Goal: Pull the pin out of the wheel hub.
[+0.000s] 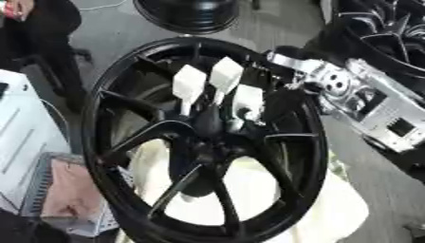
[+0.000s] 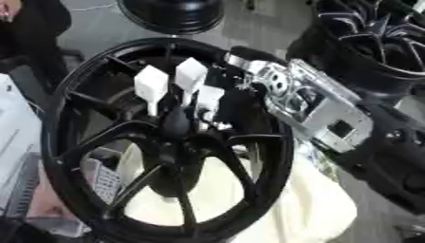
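A large black spoked wheel lies tilted across the middle of the view, with its hub at the centre. My right hand reaches in from the right on a silver and black arm. Its black fingers are at the rightmost of three white block-headed pegs around the hub, and their tips are to the right of the hub's middle. That white peg, the pin, shows at the fingers. Most of the pin's head is in plain view. My left hand shows in neither view.
Another black wheel lies at the top, and a third at the top right. Cream padding lies under the main wheel. A white box and a grey perforated tray stand at the left.
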